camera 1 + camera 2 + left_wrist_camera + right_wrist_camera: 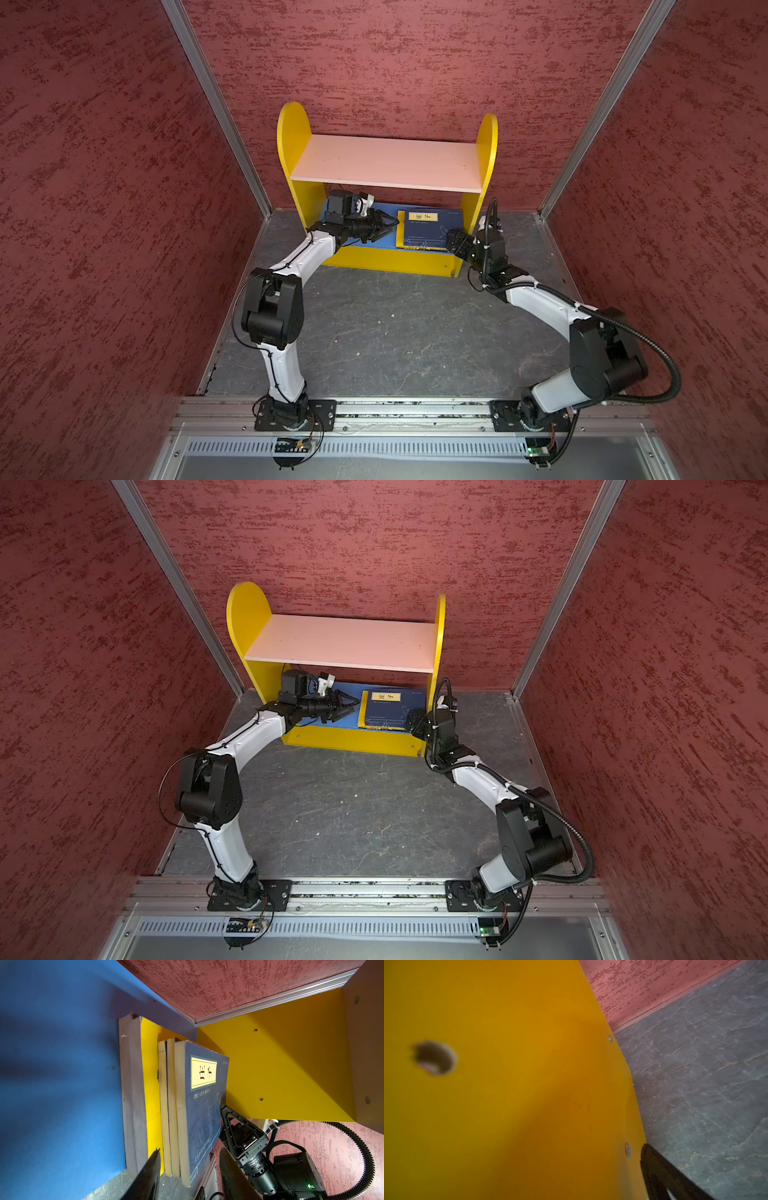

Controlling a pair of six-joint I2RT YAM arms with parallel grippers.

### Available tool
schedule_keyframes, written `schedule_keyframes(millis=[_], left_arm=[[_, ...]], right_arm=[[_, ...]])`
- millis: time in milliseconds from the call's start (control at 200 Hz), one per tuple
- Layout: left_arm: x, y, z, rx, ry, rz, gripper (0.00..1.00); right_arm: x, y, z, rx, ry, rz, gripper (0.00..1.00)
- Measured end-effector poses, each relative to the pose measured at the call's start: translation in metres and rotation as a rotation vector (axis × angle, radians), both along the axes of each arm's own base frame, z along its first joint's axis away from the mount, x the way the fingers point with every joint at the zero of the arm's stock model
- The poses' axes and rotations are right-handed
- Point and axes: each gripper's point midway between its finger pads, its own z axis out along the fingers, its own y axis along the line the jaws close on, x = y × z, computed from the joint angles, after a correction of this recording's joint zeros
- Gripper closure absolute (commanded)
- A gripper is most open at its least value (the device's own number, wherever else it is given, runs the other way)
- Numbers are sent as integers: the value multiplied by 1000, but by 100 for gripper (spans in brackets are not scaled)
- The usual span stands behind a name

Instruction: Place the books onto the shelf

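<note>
Left hand [390, 226] by shelf [295, 137], books [428, 232] stacked on blue lower board [62, 1064]

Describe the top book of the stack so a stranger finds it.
Find the yellow-sided shelf against the back wall, then its blue lower board. A stack of books lies flat at that board's right end; the top book is navy with a pale yellow label, unlike the yellow cover lower down.

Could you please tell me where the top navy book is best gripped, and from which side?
Probably the front-left corner of the navy book, from the open front: it lies flat atop the stack, pink board overhead, yellow panel close on its right.
</note>
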Motion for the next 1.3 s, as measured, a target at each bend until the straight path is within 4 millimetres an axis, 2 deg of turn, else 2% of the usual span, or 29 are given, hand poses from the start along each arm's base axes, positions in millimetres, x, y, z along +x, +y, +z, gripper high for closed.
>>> schedule_keyframes(millis=[145,406,531,626,812,947,1097,1222,1257,1297], left_arm=[[-12,3,0,11,-13,-3,49],[-31,10,3,24,-60,0,44],[-47,16,1,34,-87,8,44],[-64,24,-7,50,-94,28,43],[-97,49,-27,124,-113,100,39],[-121,71,-31,187,-171,183,29],[-148,102,-37,238,-232,312,12],[-167,132,-35,283,-285,445,5],[-171,140,-34,298,-297,483,0],[-174,150,-32,318,-309,530,1]], right_arm=[[-4,3,16,-10,-38,36,2],[-22,2,73,-8,-172,77,2],[-35,-2,85,-12,-202,83,2],[-48,-7,81,-17,-195,83,2],[-78,-20,53,-32,-133,72,1],[-98,-31,32,-31,-83,51,1],[-119,-46,15,-42,-34,4,1],[-131,-60,17,-64,-22,-43,1],[-135,-65,18,-72,-21,-63,1],[-139,-71,19,-81,-18,-89,1]])
